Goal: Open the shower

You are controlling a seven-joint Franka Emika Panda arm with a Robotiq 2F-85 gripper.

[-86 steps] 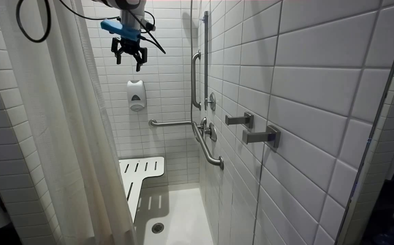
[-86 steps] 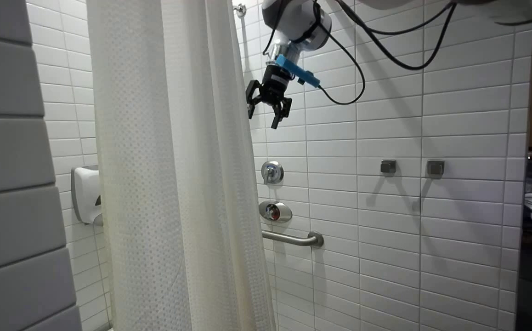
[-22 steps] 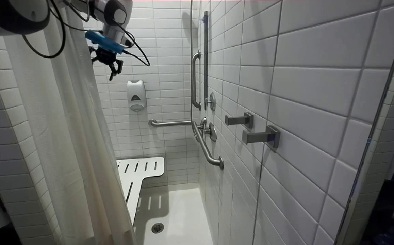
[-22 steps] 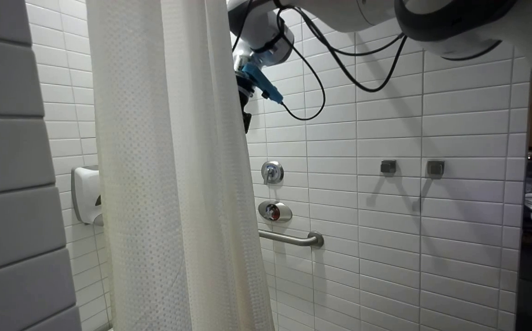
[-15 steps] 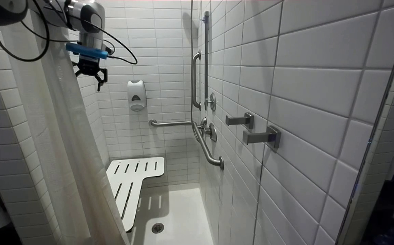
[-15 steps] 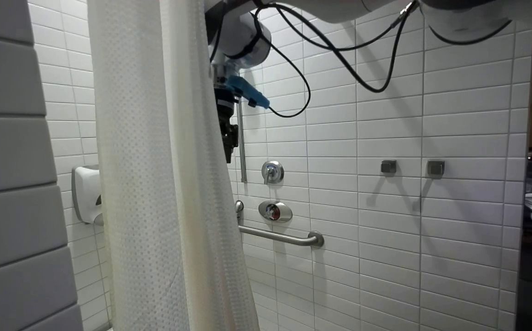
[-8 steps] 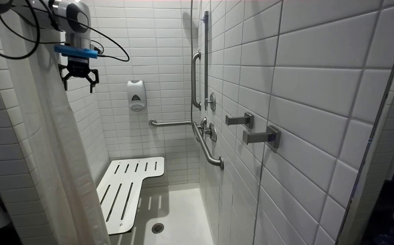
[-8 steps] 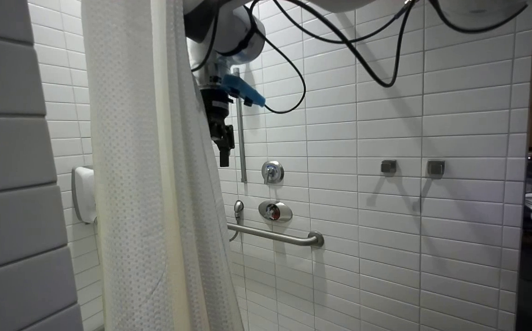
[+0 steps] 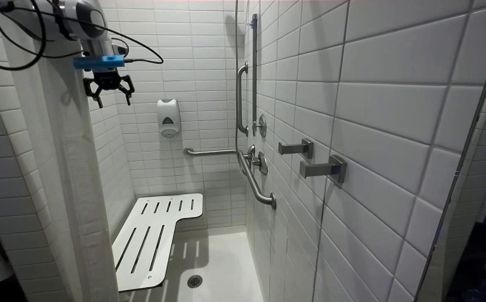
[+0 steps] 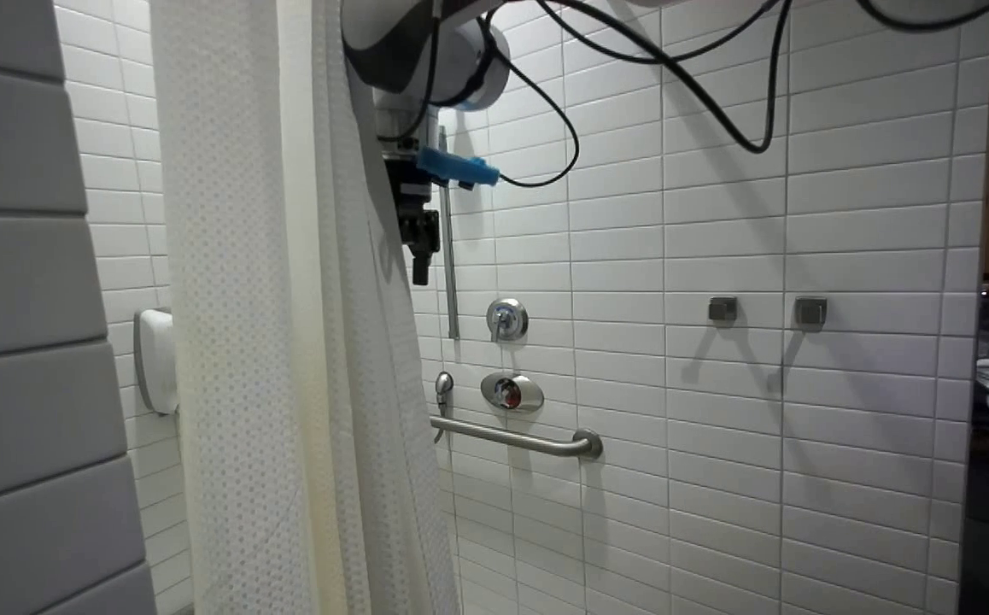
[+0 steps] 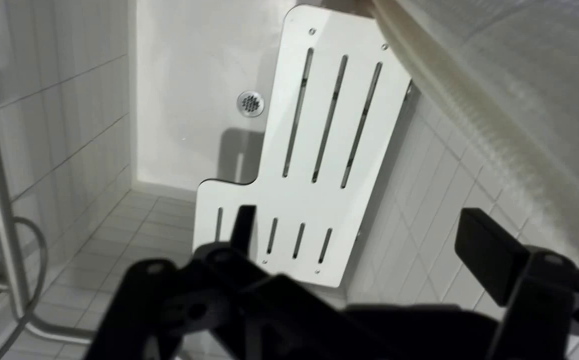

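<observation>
Just left of the spread, empty hand point(image 9: 115, 104) in both exterior views, the curtain point(image 9: 69, 176) hangs lengthwise downward.

In an exterior view the curtain point(image 10: 289, 325)—top cut off—partly hides the dispenser point(image 10: 155, 363).

A: what's the gripper point(image 9: 115, 104) doing in an exterior view?
B: Pointing down, jaws spread well apart. White curtain point(image 9: 71, 188) hangs just left of it, can't tell if they touch.
A: and under it?
B: White slatted seat point(image 9: 155, 220), well below and a touch right. Floor drain point(image 9: 194, 281) sits even lower, further right.
A: anything else on that side?
B: Yeah, white dispenser point(image 9: 168, 118) on the tiled back wall point(image 9: 209, 63), a bit lower than the gripper. Past that a vertical grab bar point(image 9: 239, 100), then two metal hooks point(image 9: 293, 148) lower down.
</observation>
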